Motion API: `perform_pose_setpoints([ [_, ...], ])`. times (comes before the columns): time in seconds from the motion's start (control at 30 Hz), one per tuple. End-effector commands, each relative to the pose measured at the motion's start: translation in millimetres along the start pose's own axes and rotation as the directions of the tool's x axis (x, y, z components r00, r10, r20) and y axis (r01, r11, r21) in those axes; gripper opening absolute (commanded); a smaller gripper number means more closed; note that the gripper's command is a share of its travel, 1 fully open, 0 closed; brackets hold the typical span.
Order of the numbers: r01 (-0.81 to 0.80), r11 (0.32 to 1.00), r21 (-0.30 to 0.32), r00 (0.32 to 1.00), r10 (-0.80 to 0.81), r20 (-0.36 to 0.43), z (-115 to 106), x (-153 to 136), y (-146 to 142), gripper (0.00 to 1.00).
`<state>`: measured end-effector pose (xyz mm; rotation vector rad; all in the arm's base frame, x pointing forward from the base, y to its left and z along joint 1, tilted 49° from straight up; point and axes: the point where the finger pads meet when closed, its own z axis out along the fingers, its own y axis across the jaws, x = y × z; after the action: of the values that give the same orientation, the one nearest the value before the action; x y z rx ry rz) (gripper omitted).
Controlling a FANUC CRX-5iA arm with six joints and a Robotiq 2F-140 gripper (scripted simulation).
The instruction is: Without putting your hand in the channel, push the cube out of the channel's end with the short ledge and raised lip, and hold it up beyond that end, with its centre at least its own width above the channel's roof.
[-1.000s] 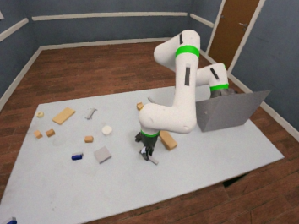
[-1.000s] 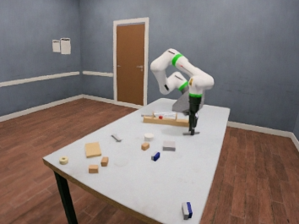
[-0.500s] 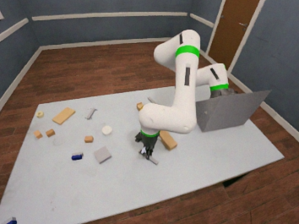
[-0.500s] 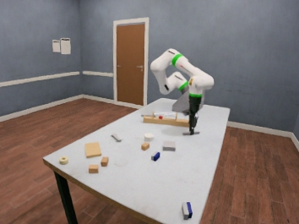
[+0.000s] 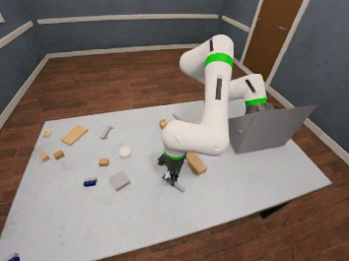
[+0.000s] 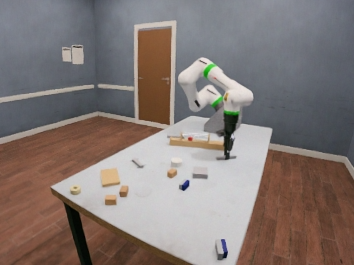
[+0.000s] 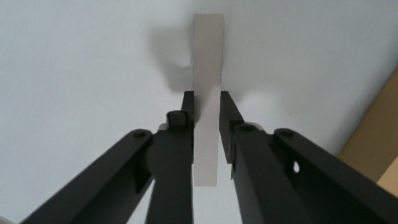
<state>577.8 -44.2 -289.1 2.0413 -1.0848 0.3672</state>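
My gripper [image 7: 205,106] points straight down at the table and is shut on a flat pale grey stick [image 7: 207,90] that lies on the white table top; the fingers press on its two long sides. The stick also shows under the fingers in the top view [image 5: 176,184] and in the exterior view [image 6: 227,157]. The tan wooden channel [image 6: 196,142] lies just behind the gripper. A small red cube [image 6: 190,138] shows inside it. In the top view the arm hides most of the channel [image 5: 196,163]; its far end [image 5: 163,123] sticks out.
A large grey wedge [image 5: 266,127] stands behind the arm at the right. Small items lie on the table's left half: a tan plate [image 5: 74,134], tan blocks [image 5: 104,162], a white disc [image 5: 124,152], a grey tile [image 5: 119,179], a blue piece [image 5: 90,182].
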Motion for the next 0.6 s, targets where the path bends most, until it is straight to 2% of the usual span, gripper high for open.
perform_pose_setpoints([
  [0.0,0.0,1.0,0.002,1.0,0.0,-0.001,-1,0,-1,0.1],
  [0.23,0.0,1.0,0.002,1.0,0.0,-0.001,-1,0,-1,0.1],
  [0.33,0.0,1.0,0.002,1.0,0.0,-0.001,-10,0,-1,0.1],
  [0.4,0.0,1.0,0.002,1.0,0.0,-0.001,-25,0,-1,0.1],
  [0.57,0.0,1.0,0.002,1.0,0.0,-0.001,-82,0,-1,0.1],
])
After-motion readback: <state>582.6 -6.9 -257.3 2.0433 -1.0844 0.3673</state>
